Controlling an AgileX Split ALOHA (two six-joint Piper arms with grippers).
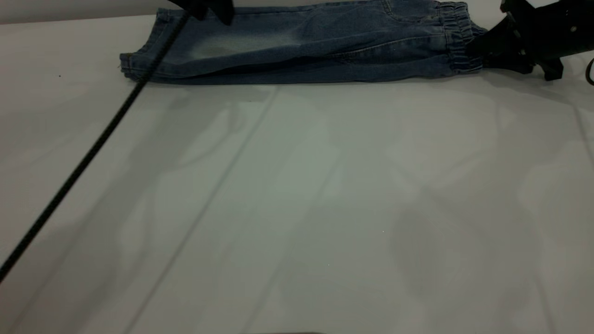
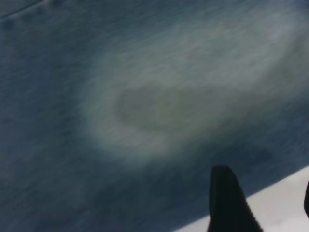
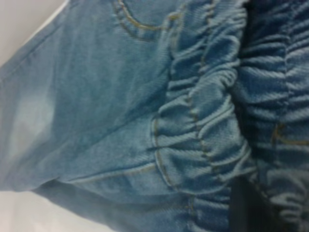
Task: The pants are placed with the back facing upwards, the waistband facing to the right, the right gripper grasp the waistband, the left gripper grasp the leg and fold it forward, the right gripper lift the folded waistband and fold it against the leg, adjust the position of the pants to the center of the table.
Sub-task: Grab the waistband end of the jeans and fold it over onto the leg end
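The pants (image 1: 325, 51) lie folded lengthwise at the far edge of the table (image 1: 297, 208), with the waistband (image 1: 457, 39) to the right. A plain leg with a faded patch (image 2: 145, 106) is on top; the leg is hidden beneath it. My left gripper (image 1: 213, 11) hovers over the hem end, open, with one finger (image 2: 227, 203) above the denim edge and bare table in the gap. My right gripper (image 1: 478, 46) is shut on the waistband (image 3: 207, 121), with one dark finger (image 3: 241, 208) buried in the ruffles.
A thin black ribbed cable (image 1: 93, 153) runs from the left gripper diagonally across the table's left side to the near left edge. The right arm's black body (image 1: 543, 32) fills the far right corner. White tabletop spreads in front of the pants.
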